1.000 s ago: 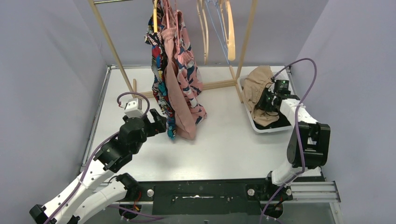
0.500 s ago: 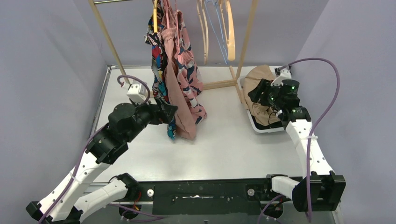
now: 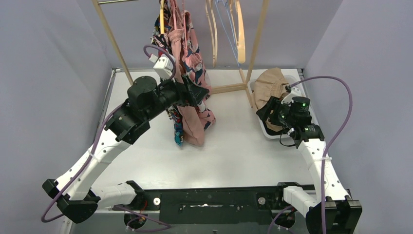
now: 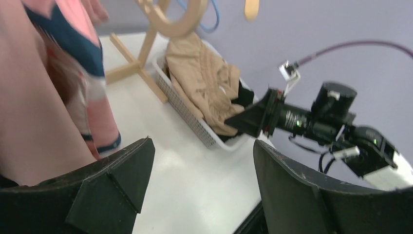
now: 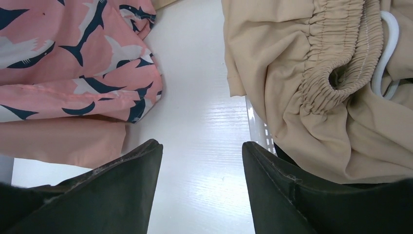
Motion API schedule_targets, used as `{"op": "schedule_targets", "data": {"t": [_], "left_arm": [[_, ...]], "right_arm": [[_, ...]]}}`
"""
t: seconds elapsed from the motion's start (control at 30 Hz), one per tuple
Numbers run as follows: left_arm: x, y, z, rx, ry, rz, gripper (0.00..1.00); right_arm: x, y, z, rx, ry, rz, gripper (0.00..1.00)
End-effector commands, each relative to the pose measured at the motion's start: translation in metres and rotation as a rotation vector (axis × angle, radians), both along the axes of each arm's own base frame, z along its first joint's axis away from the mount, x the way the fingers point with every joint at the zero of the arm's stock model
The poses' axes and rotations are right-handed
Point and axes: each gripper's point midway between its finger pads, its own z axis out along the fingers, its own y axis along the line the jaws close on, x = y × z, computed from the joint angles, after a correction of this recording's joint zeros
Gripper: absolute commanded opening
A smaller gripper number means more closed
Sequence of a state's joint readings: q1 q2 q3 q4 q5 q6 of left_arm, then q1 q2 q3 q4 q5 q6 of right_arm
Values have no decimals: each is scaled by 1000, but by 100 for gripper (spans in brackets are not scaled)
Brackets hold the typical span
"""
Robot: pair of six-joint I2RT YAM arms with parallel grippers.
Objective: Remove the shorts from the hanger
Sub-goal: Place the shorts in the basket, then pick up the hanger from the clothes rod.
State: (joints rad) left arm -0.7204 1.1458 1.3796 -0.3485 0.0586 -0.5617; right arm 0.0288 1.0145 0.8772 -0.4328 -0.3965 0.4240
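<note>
Three pairs of shorts hang from hangers on the wooden rack: comic-print shorts (image 3: pixel 163 53), pink print shorts (image 3: pixel 198 68) and plain dusty pink shorts (image 3: pixel 187 122). My left gripper (image 3: pixel 198 93) is raised against the hanging shorts, open with nothing between its fingers (image 4: pixel 117 180); pink fabric (image 4: pixel 29 107) fills the left of its wrist view. Beige shorts (image 3: pixel 270 84) lie in the white basket (image 3: pixel 273 135). My right gripper (image 3: pixel 264 110) hovers open at the basket's left rim (image 5: pixel 255 127), beside the beige shorts (image 5: pixel 311 73) and holding nothing.
Bare wooden hangers (image 3: pixel 238 29) hang to the right of the shorts. The rack's slanted legs (image 3: pixel 114 44) and floor bar (image 3: pixel 229 88) stand at the back. Purple walls close in both sides.
My left arm has lifted and swung right, up against the hanging shorts. My right gripper has opened and drawn back out of the basket, leaving the beige shorts there.
</note>
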Motion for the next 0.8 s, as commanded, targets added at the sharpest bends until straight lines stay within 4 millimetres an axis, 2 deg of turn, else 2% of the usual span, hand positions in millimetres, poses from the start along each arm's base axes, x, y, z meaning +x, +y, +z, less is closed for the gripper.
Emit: {"op": "schedule_targets", "data": {"t": [0.0, 0.13, 0.3, 0.63, 0.77], "left_arm": [[29, 17, 54, -38, -115, 180, 73], [41, 35, 47, 13, -88, 298, 70], [48, 46, 49, 67, -105, 355, 67], [76, 43, 56, 148, -136, 429, 68], [87, 49, 54, 154, -134, 498, 67]], "right_arm": [[1, -5, 19, -39, -40, -14, 62], [-2, -12, 19, -81, -32, -28, 63], [-5, -19, 15, -116, -29, -41, 63], [-1, -20, 6, -134, -10, -34, 63], [-2, -22, 3, -149, 7, -30, 64]]}}
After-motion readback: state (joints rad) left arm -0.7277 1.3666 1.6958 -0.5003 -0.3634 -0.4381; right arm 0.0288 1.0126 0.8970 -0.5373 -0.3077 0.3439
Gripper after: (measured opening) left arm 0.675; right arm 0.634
